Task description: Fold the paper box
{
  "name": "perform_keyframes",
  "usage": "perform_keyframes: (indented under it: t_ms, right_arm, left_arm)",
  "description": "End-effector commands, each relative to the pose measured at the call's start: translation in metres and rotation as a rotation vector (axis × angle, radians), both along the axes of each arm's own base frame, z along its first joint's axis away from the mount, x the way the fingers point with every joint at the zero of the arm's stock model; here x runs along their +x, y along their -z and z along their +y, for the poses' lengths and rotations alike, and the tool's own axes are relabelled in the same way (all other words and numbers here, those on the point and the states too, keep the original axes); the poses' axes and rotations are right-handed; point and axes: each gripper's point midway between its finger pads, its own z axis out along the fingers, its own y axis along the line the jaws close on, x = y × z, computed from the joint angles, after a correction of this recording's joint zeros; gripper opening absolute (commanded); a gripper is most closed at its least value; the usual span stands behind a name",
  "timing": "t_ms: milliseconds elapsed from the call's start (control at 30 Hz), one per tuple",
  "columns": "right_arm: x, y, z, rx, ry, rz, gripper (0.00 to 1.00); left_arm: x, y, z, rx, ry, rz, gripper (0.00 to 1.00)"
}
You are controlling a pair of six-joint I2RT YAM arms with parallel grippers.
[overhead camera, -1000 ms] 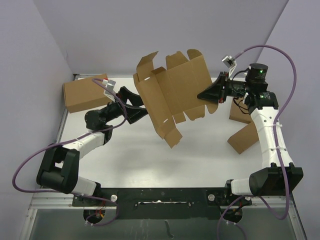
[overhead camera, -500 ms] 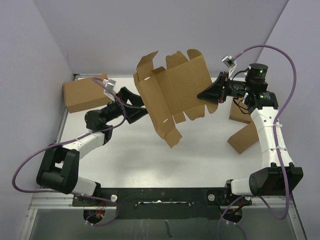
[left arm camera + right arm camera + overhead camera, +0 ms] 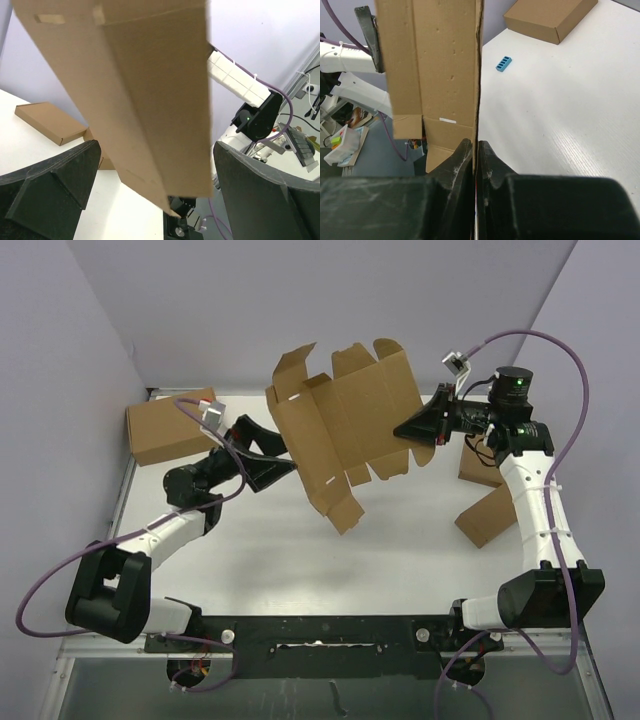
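Overhead view of a white table with two robot arms mounted at its near edge. The paper box is not yet a box: it is an open die-cut brown sheet held up in the air above the far middle of the table, toward 12 o'clock, tilted, with its flaps and tabs spread out. One long panel along its 9 o'clock side looks bent at a crease, but no wall appears locked and no tab tucked, so the task seems to be at an early stage, with nearly all the folding left. The right gripper is clamped tight on the sheet's 3 o'clock edge; its wrist camera shows the cardboard edge pinched between the two closed fingertips. That arm rises from its base at 5 o'clock, bends at the elbow, and reaches inward toward 9 o'clock. The left gripper has its jaws spread wide, holding nothing; its wrist camera shows the sheet's long panel passing between the parted fingers without clear contact. That arm stretches from 7 o'clock up and inward to the sheet's 9 o'clock edge. A closed brown carton sits at 10 o'clock.
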Motion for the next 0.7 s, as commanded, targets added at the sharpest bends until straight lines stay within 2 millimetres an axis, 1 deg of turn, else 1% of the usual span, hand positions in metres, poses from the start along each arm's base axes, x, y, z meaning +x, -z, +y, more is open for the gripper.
perform_keyframes:
  t_ms: [0, 67, 167, 233, 333, 433, 500, 533, 567, 667]
  right_arm:
    - [0.002, -0.003, 0.003, 0.001, -0.009, -0.035, 0.0]
    - [0.0, -0.003, 0.005, 0.003, -0.014, -0.033, 0.0]
    - [-0.002, -0.006, 0.007, 0.009, -0.027, -0.036, 0.0]
    - [-0.005, -0.008, 0.008, 0.018, -0.039, -0.039, 0.0]
    - [-0.007, -0.009, 0.009, 0.02, -0.041, -0.041, 0.0]
    - [-0.004, -0.006, 0.006, 0.007, -0.024, -0.045, 0.0]
    - [-0.002, -0.003, 0.004, -0.016, -0.005, -0.059, 0.0]
    - [0.0, -0.001, 0.003, -0.032, 0.008, -0.072, 0.0]
    - [0.001, 0.0, 0.002, -0.048, 0.023, -0.082, 0.0]
    - [0.003, 0.005, 0.001, -0.058, 0.03, -0.089, 0.0]
  left_arm:
    - [-0.013, -0.021, 0.003, -0.054, -0.009, -0.084, 0.98]
    - [-0.01, -0.019, 0.001, -0.049, -0.016, -0.077, 0.98]
    - [0.001, -0.013, -0.002, -0.028, -0.057, -0.04, 0.98]
    - [0.005, -0.011, -0.002, -0.021, -0.08, -0.037, 0.98]
    - [0.003, -0.013, -0.001, -0.033, -0.079, -0.044, 0.97]
    - [0.002, -0.017, 0.004, -0.044, -0.088, -0.038, 0.95]
    - [0.009, -0.015, 0.012, -0.042, -0.134, 0.01, 0.94]
    - [0.016, -0.013, 0.018, -0.046, -0.183, 0.049, 0.94]
    - [0.021, -0.009, 0.023, -0.038, -0.227, 0.081, 0.94]
    - [0.04, 0.016, 0.032, 0.042, -0.368, 0.208, 0.96]
